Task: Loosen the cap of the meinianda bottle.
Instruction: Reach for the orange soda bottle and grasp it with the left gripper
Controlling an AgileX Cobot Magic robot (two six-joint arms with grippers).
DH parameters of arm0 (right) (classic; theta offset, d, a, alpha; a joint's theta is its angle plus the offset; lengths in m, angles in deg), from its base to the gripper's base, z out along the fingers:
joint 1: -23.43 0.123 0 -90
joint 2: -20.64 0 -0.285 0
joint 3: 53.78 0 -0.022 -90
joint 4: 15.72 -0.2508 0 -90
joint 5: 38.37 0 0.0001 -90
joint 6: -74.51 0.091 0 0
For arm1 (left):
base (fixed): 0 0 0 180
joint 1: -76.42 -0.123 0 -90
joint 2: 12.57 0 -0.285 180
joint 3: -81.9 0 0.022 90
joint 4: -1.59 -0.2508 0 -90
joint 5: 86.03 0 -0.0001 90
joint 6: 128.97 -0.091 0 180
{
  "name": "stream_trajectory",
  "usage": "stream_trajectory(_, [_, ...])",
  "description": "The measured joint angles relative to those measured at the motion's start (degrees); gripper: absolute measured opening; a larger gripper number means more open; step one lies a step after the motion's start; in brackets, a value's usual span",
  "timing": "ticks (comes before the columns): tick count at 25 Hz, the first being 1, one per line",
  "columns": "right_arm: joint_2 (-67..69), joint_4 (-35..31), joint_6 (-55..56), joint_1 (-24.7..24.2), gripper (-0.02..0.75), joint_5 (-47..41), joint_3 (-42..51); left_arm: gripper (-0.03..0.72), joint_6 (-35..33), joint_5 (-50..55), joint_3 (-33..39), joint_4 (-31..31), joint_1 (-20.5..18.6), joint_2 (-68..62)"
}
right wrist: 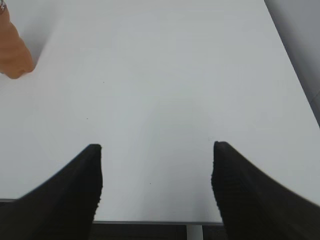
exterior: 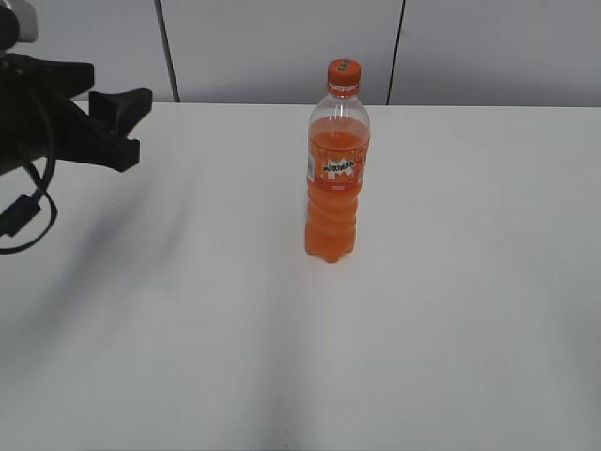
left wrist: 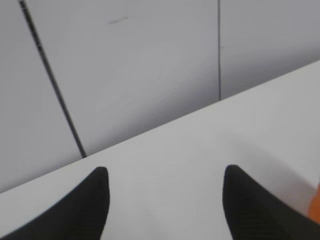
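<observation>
The meinianda bottle (exterior: 336,174) stands upright near the middle of the white table (exterior: 451,310), full of orange soda, with an orange label. Its orange cap (exterior: 343,74) sits on top. My left gripper (exterior: 127,127) is open and empty at the far left, well away from the bottle; in the left wrist view (left wrist: 165,175) its fingers spread wide over bare table, and an orange sliver of the bottle (left wrist: 315,207) shows at the right edge. My right gripper (right wrist: 156,150) is open and empty near the table's right edge; the bottle's base (right wrist: 12,52) shows at the top left. The right gripper is outside the exterior view.
A grey panelled wall (exterior: 282,47) runs behind the table's far edge. A black cable (exterior: 23,221) hangs from the left arm. The table's right edge (right wrist: 150,221) shows under the right gripper.
</observation>
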Motion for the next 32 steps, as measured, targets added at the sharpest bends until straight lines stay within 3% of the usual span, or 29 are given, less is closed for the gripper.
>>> stream_trajectory(3, [0.0,0.0,0.0,0.0,0.513,0.0,0.0,0.438,0.0,-0.5,0.0,-0.5,1.7,-2.0])
stream_trajectory(12, [0.0,0.0,0.0,0.0,0.513,0.0,0.0,0.421,0.0,-3.1,0.0,-0.6,1.8,-3.7])
stream_trajectory(20, [0.0,0.0,0.0,0.0,0.513,0.0,0.0,0.404,0.2,-15.2,0.0,-6.2,1.8,-10.9])
stream_trajectory(29, [0.0,0.0,0.0,0.0,0.513,0.0,0.0,0.402,6.0,-21.2,0.0,-8.4,1.8,-18.9])
stream_trajectory(32, [0.0,0.0,0.0,0.0,0.513,0.0,0.0,0.450,7.7,-22.7,-0.2,-9.3,1.8,-20.5])
